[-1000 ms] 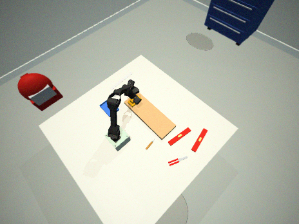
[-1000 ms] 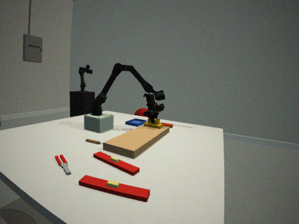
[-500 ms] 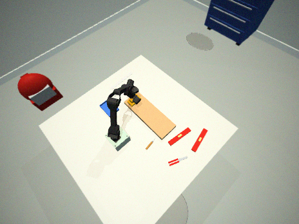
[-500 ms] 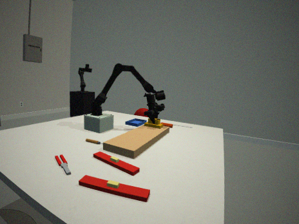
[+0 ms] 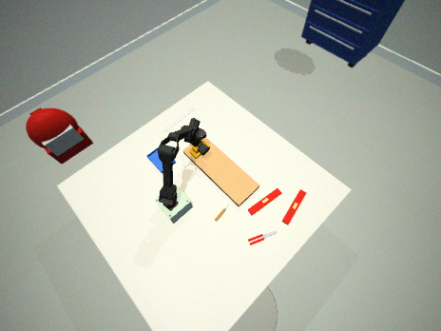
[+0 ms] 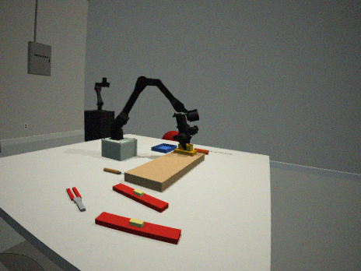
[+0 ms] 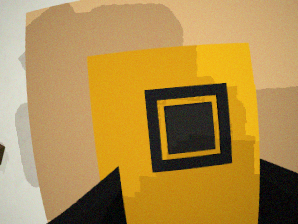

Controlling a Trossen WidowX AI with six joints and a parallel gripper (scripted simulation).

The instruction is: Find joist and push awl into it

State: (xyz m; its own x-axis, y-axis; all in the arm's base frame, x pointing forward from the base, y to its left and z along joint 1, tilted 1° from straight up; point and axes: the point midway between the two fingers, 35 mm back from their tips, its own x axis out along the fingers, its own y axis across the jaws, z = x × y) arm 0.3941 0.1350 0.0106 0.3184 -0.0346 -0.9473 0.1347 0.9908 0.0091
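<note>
My gripper is shut on the yellow stud finder, which sits at the far end of the wooden floor panel. The stud finder's square, black-framed display is dark in the wrist view. The blue tray lies beside the panel's far end, partly behind the arm in the top view. The awl, with a wooden handle, lies on the table near the panel's near end. The joist is hidden.
Two red levels lie beyond the panel's near end. Red-handled pliers lie near them. An orange-handled tool with a long thin shaft lies past the panel's far end.
</note>
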